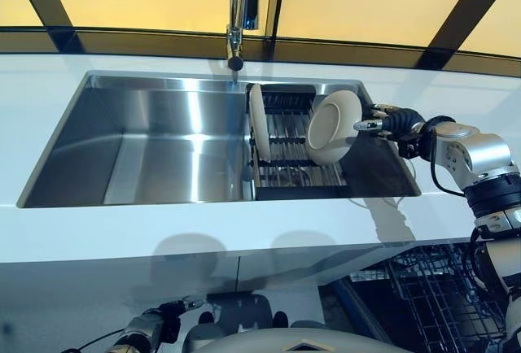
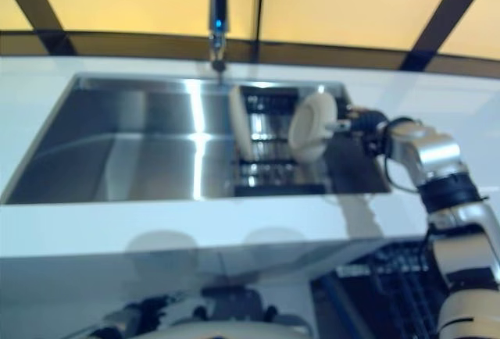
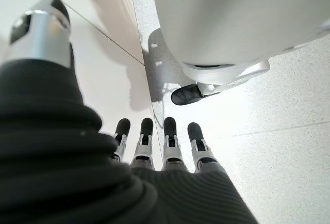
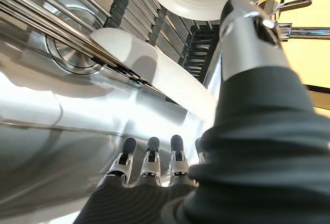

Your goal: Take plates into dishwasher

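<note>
The right hand (image 1: 389,123) reaches in from the right of the frame to the tilted round white plate (image 1: 334,128); its fingers are straight and relaxed, its thumb hovers over the plate's rim. That plate leans in the dark wire dish rack (image 1: 286,151) in the right part of the stainless steel sink (image 1: 155,137), set into the white counter (image 1: 122,235). A second white plate (image 1: 259,121) stands upright at the rack's left end. The left hand (image 3: 154,146) hangs at lower left, fingers straight, holding nothing.
</note>
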### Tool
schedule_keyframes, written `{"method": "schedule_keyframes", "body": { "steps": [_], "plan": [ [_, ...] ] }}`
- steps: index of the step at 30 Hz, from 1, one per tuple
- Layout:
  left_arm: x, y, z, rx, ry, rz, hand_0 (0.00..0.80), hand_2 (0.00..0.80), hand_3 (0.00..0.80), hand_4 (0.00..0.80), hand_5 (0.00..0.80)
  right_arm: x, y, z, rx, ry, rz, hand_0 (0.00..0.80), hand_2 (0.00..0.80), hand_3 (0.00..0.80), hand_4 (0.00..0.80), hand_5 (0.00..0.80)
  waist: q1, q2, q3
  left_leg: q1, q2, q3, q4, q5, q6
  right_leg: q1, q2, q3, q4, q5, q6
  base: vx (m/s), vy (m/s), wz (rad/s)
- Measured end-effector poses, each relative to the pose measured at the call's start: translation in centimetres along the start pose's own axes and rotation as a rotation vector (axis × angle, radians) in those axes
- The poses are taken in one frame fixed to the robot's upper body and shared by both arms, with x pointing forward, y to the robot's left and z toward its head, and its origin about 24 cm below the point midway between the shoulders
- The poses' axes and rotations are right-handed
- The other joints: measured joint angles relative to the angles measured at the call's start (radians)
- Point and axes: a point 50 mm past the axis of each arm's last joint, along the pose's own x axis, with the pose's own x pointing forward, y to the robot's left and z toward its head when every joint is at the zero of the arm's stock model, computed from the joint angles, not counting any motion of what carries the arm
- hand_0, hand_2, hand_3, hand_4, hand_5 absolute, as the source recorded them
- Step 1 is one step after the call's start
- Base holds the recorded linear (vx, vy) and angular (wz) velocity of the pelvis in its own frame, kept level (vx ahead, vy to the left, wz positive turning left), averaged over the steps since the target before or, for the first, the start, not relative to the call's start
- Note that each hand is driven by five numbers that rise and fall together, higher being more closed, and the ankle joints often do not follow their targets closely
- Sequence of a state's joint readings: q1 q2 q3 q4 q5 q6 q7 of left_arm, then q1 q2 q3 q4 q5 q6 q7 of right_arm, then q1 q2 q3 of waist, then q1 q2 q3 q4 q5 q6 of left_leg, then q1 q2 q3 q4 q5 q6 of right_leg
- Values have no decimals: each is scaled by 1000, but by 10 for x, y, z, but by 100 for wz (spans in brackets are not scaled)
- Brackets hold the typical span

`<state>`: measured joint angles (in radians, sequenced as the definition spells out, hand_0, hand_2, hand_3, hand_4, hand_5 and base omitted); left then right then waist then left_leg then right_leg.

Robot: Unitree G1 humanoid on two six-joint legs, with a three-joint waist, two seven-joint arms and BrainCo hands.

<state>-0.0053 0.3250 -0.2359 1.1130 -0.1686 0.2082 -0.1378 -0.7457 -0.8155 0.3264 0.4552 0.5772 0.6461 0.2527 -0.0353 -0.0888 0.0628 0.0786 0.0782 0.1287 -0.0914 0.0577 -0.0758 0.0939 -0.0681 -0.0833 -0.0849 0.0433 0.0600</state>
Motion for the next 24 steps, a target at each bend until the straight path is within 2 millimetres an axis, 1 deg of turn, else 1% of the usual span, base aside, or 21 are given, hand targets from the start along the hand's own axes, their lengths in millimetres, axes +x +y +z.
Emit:
{"method": "schedule_keyframes", "body": {
  "steps": [8,11,15,17,18,23,24],
  "plan": [
    [0,0,0,0,0,0,0,0,0,0,0,2,0,-6,24,30,5,0,0,0,0,0,1,1,0,-2,-3,-7,0,1,2,2,-3,-8,-3,-1,1,1,1,2],
    [0,0,0,0,1,0,0,0,0,0,0,6,6,-8,46,39,29,0,0,0,0,0,2,2,0,-2,-4,-9,0,2,2,3,-3,-9,-2,-1,1,0,0,0],
    [0,0,0,-1,-1,-1,0,0,0,0,0,8,9,-11,66,54,39,0,0,0,0,0,7,3,-1,-2,-5,-18,0,3,3,5,-4,-14,-3,-2,1,7,11,3],
    [0,0,0,-1,-2,-1,0,0,0,0,0,10,9,-15,81,71,44,0,0,0,0,0,14,4,-1,-2,-5,-19,0,3,4,6,-5,-16,-3,-2,1,5,5,2],
    [0,-1,1,-1,-5,-2,0,0,0,0,0,10,9,-17,90,84,44,0,0,0,0,0,24,6,-2,-2,-6,-20,0,3,4,6,-5,-16,-3,-2,1,0,0,0],
    [0,-1,0,-2,-4,-3,0,0,0,0,0,12,13,-21,111,103,69,0,0,0,0,0,37,7,-3,-4,-7,-25,0,4,4,10,-7,-25,-3,-4,2,13,14,5],
    [0,-1,0,-2,-5,-3,0,0,0,0,0,13,13,-22,117,106,69,0,0,0,0,0,49,7,-3,-4,-7,-26,0,4,4,10,-7,-25,-3,-4,2,0,0,0]
  ]
}}
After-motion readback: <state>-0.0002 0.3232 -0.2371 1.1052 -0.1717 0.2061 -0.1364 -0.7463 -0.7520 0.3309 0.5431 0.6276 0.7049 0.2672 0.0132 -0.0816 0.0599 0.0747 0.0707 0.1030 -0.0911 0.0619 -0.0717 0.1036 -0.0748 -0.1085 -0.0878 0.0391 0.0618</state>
